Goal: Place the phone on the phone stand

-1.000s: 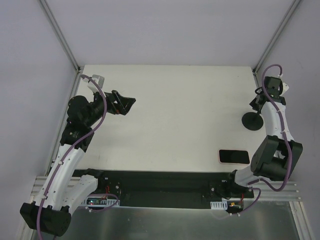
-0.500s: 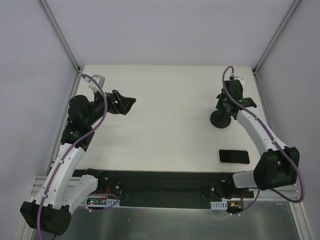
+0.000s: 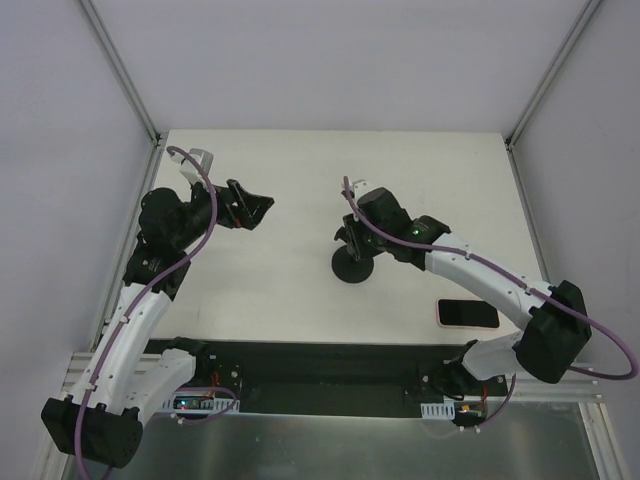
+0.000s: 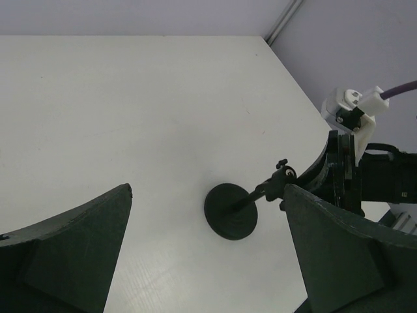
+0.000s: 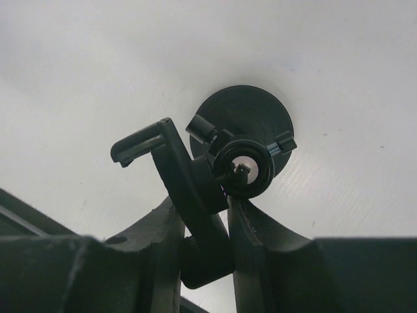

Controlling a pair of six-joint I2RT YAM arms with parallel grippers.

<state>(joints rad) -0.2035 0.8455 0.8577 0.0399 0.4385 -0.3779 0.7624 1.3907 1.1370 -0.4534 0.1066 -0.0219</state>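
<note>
The phone stand [image 3: 351, 267], black with a round disc base, is near the table's middle, held by my right gripper [image 3: 356, 240], which is shut on its upright arm and cradle. In the right wrist view the stand [image 5: 244, 127] shows its disc below and its cradle clamped between my fingers [image 5: 163, 228]. In the left wrist view the stand [image 4: 230, 211] lies ahead with the right gripper on it. The phone [image 3: 467, 313], black screen with a pale rim, lies flat near the front right edge. My left gripper [image 3: 252, 209] is open and empty, above the table's left.
The white table [image 3: 300, 290] is bounded by grey walls and aluminium posts at the back corners. A black strip with the arm bases runs along the near edge [image 3: 320, 365].
My right gripper has carried the phone stand leftward from the table's right edge to near its middle. The phone and the left arm have not moved.
</note>
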